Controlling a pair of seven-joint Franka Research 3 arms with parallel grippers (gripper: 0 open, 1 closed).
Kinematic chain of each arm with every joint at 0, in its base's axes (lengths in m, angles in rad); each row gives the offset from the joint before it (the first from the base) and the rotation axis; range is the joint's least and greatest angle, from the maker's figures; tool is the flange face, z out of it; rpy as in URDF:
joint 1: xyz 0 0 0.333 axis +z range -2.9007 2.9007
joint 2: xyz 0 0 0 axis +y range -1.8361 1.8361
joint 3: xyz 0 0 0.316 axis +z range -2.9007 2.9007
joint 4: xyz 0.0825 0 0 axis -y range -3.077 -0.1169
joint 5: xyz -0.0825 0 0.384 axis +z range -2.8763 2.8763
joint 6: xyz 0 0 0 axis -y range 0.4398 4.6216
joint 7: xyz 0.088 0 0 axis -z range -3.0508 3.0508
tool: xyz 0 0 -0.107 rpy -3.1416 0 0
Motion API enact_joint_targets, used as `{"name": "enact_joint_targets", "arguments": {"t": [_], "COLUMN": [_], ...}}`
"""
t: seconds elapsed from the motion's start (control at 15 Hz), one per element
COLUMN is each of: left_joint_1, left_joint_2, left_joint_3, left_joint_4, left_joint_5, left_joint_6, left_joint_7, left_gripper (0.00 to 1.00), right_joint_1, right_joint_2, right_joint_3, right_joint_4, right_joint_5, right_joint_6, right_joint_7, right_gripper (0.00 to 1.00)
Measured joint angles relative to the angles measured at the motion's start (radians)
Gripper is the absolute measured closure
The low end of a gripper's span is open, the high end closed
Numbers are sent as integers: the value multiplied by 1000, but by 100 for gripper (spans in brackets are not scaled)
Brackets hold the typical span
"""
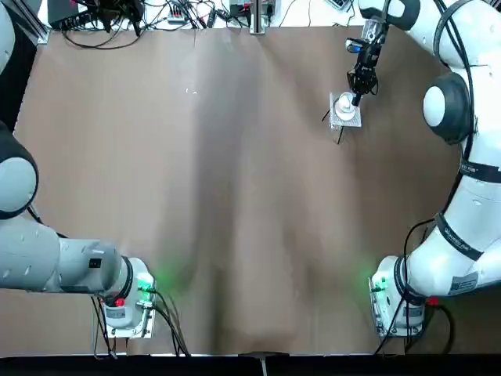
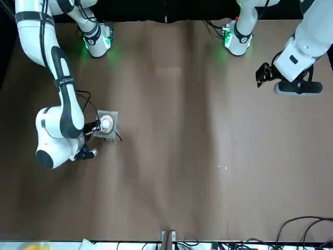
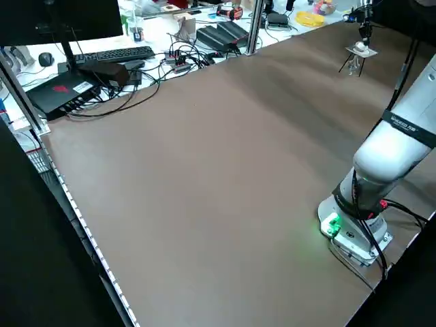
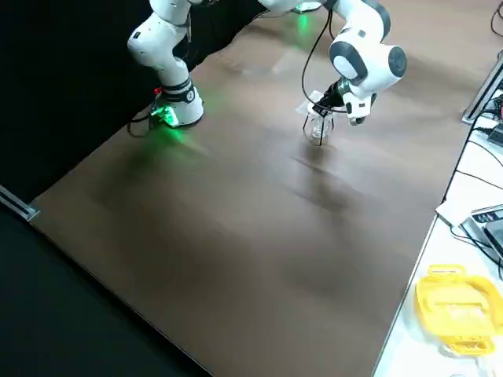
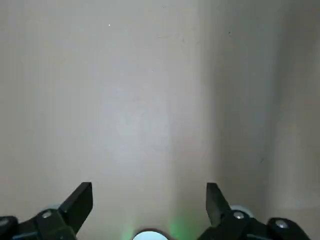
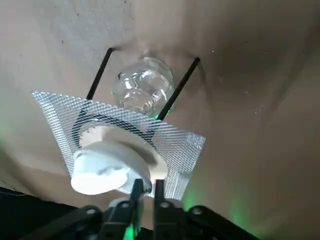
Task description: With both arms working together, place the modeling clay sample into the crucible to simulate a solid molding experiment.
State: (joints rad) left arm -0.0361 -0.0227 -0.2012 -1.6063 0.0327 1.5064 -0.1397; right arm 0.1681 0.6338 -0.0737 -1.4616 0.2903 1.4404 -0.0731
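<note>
The crucible (image 6: 107,167) is a small white cup on the white centre of a square mesh pad (image 6: 175,145), far on the right side of the table (image 1: 344,104). My right gripper (image 6: 146,192) is down at the cup's rim (image 1: 357,97), its fingers drawn close with only a thin dark gap and nothing visible between them. The modeling clay sample is hidden from every view. My left gripper (image 5: 150,200) hangs open over bare table near its own base (image 2: 261,74), far from the cup.
The mesh pad rests on a stand with black legs (image 6: 99,75), and a clear glass burner (image 6: 142,87) sits beneath it. Cables, a keyboard and boxes (image 3: 116,61) lie beyond the far edge. A yellow object (image 4: 452,302) lies off the table.
</note>
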Motion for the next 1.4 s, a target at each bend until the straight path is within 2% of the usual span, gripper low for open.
{"name": "enact_joint_targets", "arguments": {"t": [0.13,0.73,1.0,1.4], "left_joint_1": [0,5,1,-3], "left_joint_2": [0,-3,-3,-3], "left_joint_3": [0,-2,-34,-44], "left_joint_4": [0,17,17,17], "left_joint_5": [0,-21,-20,-20], "left_joint_6": [0,1,1,1], "left_joint_7": [0,-1,-1,-1], "left_gripper": [0,0,0,0], "right_joint_1": [0,-3,-20,-25], "right_joint_2": [3,-2,-15,-39], "right_joint_3": [2,0,0,0], "right_joint_4": [0,30,48,53], "right_joint_5": [0,0,1,1], "right_joint_6": [1,-1,-3,-17], "right_joint_7": [0,-1,-2,-2], "right_gripper": [79,1,0,0]}}
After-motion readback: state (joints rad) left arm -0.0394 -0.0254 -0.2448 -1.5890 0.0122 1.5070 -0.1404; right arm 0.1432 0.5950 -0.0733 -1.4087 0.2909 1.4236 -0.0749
